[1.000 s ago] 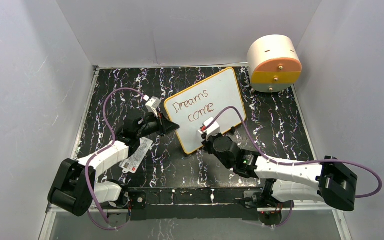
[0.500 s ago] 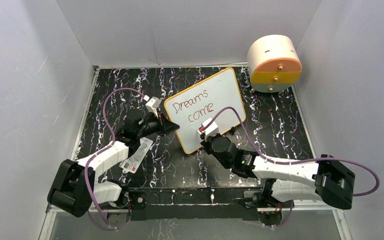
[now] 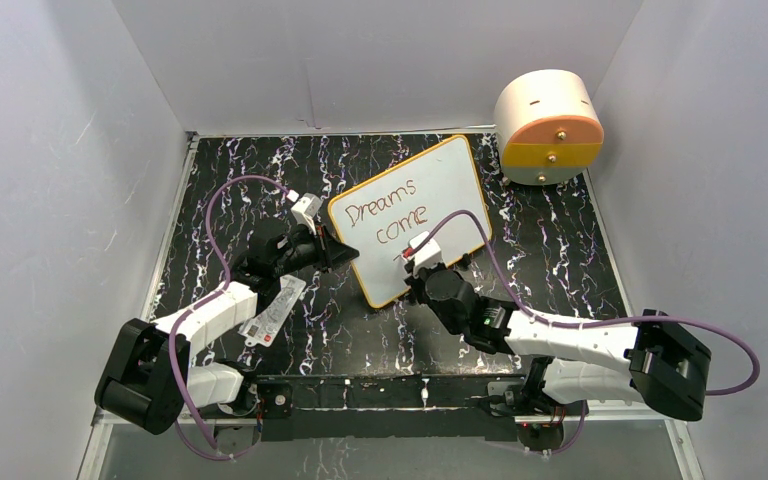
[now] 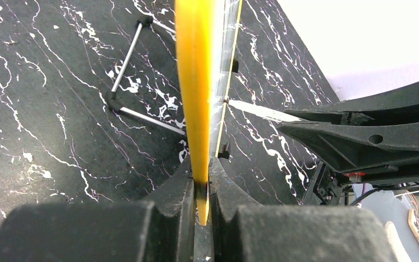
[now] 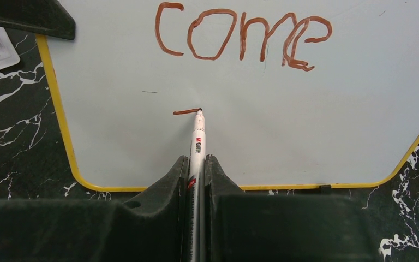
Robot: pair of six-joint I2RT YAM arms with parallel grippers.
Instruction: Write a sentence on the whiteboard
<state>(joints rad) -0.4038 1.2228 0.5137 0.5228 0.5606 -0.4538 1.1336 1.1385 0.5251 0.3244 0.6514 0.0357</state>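
Observation:
The whiteboard (image 3: 430,200) with its orange-yellow frame lies slanted on the table and bears the reddish-brown words "Dreams come" (image 3: 392,220). In the right wrist view "come" (image 5: 240,35) shows above a short fresh stroke (image 5: 186,112). My right gripper (image 5: 197,164) is shut on a white marker (image 5: 197,142) whose tip touches the board at the stroke's right end. My left gripper (image 4: 201,180) is shut on the board's yellow edge (image 4: 193,82), at the board's left side in the top view (image 3: 345,250).
A round white and orange drawer unit (image 3: 548,127) stands at the back right. A small white printed card (image 3: 276,310) lies beside the left arm. A thin metal stand (image 4: 136,71) lies on the black marbled table behind the board. White walls enclose the table.
My right gripper has shifted slightly over the board's lower part with the marker. The left arm and the board have not moved.

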